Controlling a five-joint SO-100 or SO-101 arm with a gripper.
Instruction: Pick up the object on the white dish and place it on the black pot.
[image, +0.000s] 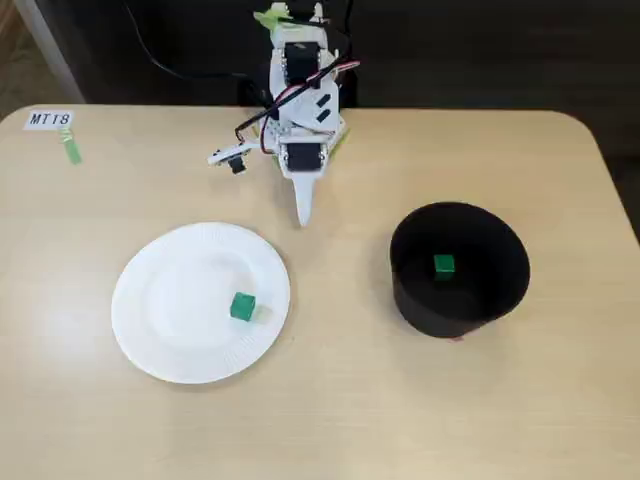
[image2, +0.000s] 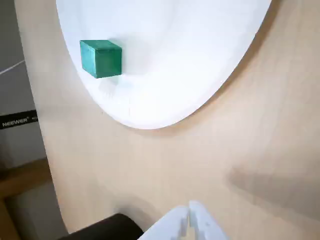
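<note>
A small green cube (image: 242, 307) lies on the white paper plate (image: 170, 310) at the left of the table in the fixed view, near the plate's right side. The wrist view shows the same cube (image2: 101, 58) on the plate (image2: 190, 60). A second green cube (image: 444, 265) sits inside the black pot (image: 460, 305) at the right. My gripper (image: 303, 215) hangs folded at the arm's base at the back, fingers pointing down at the table, apart from both cubes. It enters the wrist view (image2: 189, 212) from the bottom edge, shut and empty.
A white label reading MT18 (image: 49, 119) and a green tape strip (image: 72, 149) lie at the table's back left corner. The black pot's edge (image2: 100, 229) shows at the bottom left of the wrist view. Cables run behind the arm.
</note>
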